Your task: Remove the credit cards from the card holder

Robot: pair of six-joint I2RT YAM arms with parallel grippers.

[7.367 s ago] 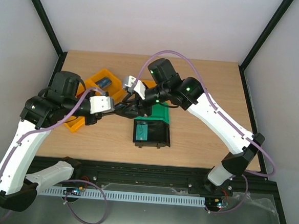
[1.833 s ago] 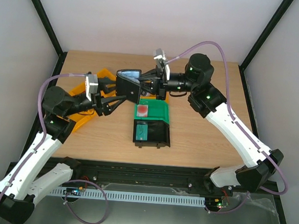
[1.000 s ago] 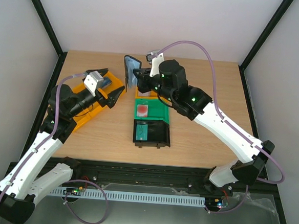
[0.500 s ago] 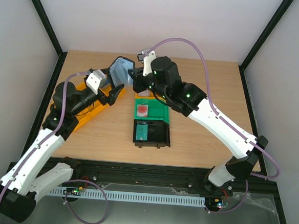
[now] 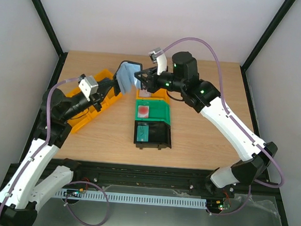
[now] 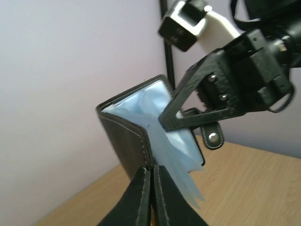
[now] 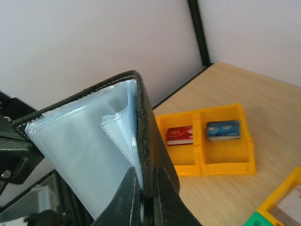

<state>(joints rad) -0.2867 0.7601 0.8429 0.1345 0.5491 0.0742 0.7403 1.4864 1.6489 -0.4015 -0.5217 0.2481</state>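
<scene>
While it hangs in the air above the far left-centre of the counter (image 5: 107,136), the card holder (image 5: 126,76) is shared by both arms, its blue-grey lining fanned open. The right gripper (image 5: 138,77) has its jaws pinching the edge of one black cover. The left gripper (image 5: 116,86) has its jaws pressed almost together on the lower edge of the other cover.

The step in hand looks like spreading the wallet to expose its sleeves. The next move probably calls for one arm to hold steady while the other lets go and reaches for a card edge.

Only the right wrist view shows the orange bin (image 7: 221,167) up close. One of the credit cards (image 7: 178,135), a red one, lies in one compartment and a blue card (image 7: 223,130) in its neighbour. That view also shows clear sleeves with no red card visible inside. The left wrist view alone shows the snap tab (image 6: 214,136) beside the right arm's fingers. Only the overhead view shows both arms together.
</scene>
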